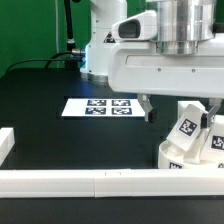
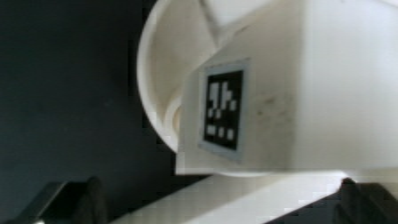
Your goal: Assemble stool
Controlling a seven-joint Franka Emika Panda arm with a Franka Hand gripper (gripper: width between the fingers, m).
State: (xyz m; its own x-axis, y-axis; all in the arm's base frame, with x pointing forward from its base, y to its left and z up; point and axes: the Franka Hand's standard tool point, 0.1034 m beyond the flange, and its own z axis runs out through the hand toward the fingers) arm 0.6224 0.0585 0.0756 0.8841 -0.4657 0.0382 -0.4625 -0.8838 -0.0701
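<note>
Much of the stool is hidden. In the exterior view the arm's broad white wrist housing fills the upper right and covers whatever sits behind it; below it, at about four o'clock in that picture, the round seat (image 1: 178,153) shows only as a curved white wall, its far side cut off by the frame edge. Two tagged legs (image 1: 189,124) stand up from it, tilted, one partly behind the other and the second clipped at the edge (a third cannot be made out).

The gripper (image 1: 180,108) hangs just above those parts. One dark fingertip (image 1: 150,108) shows clearly at nine o'clock of the legs; the other is hard to separate from the white plastic. The jaws are spread wide and nothing is seen pinched between them. In the wrist view a tagged leg (image 2: 267,100) fills the picture, with the seat's rim (image 2: 160,90) curving behind it; the dark fingertips (image 2: 71,200) are blurred and cropped at the corners, apart from the leg.

The white rail blocks (image 1: 90,180) run along the near edge of the black table (image 1: 40,110) and turn up at the exterior view's left. The marker board (image 1: 100,106) lies flat at nine o'clock of the gripper, well apart from the seat, with bare table between.
</note>
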